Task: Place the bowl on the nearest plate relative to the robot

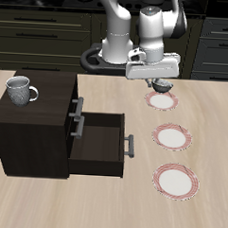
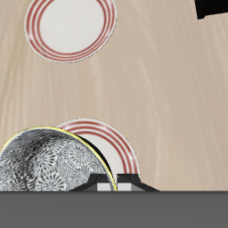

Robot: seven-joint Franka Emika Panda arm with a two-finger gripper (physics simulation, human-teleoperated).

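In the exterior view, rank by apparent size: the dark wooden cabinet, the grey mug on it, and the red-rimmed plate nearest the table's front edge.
1. Dark wooden cabinet, by far the largest.
2. Red-rimmed white plate.
3. Grey handled mug, slightly smaller than the plate.

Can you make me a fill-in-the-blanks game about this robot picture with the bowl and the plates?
1. The table holds ____ round white plates with pink-red striped rims.
2. The end effector holds the small grey-white patterned bowl above the plate that is ____ to the robot's base.
3. The grey handled mug stands on top of the dark wooden ____.
4. One drawer of that dark piece is pulled ____.

Missing words: three; nearest; cabinet; open
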